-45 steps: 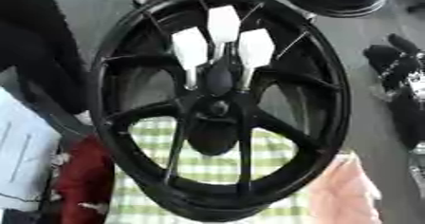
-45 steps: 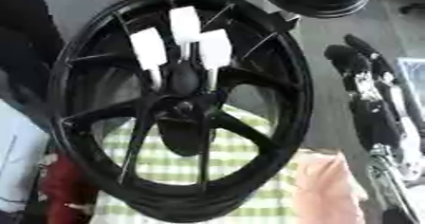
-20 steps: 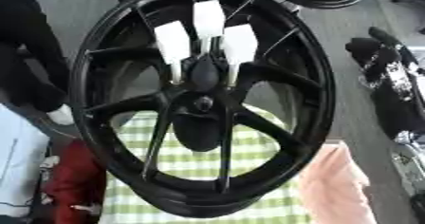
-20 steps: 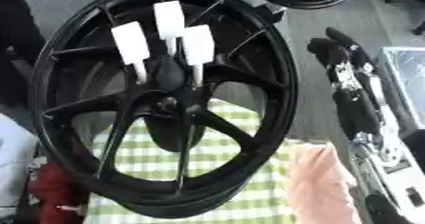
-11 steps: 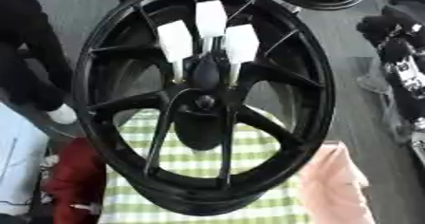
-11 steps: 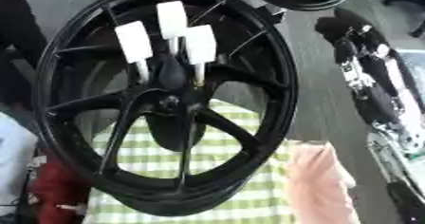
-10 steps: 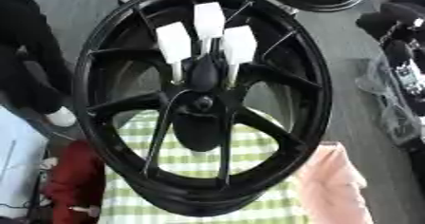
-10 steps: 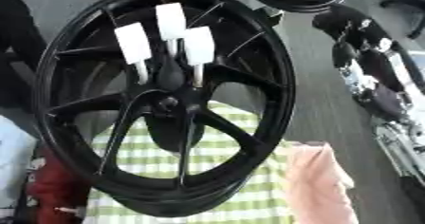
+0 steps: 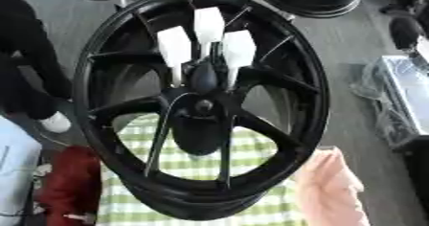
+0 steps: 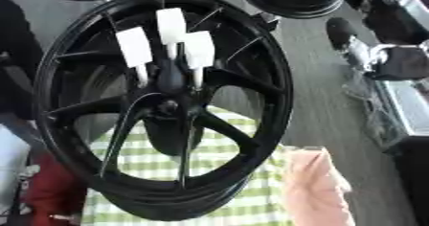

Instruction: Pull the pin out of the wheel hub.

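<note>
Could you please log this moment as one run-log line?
wheel hub: flat on checked cloth | white pins: three, in hub | right robot hand: away from wheel | left robot hand: unseen

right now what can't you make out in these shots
- Right hand: right eye view shows a dark glove and metal parts at the upper right; fingers unreadable.
- Left hand: in neither view.
- Pins: three white tabs stand above the wheel hub, but how deep they seat is hidden by the dark hub.
- Wheel: its lower rim blends into the checked cloth; contact unclear.
- Red thing, lower left: cut off by the edge.
</note>
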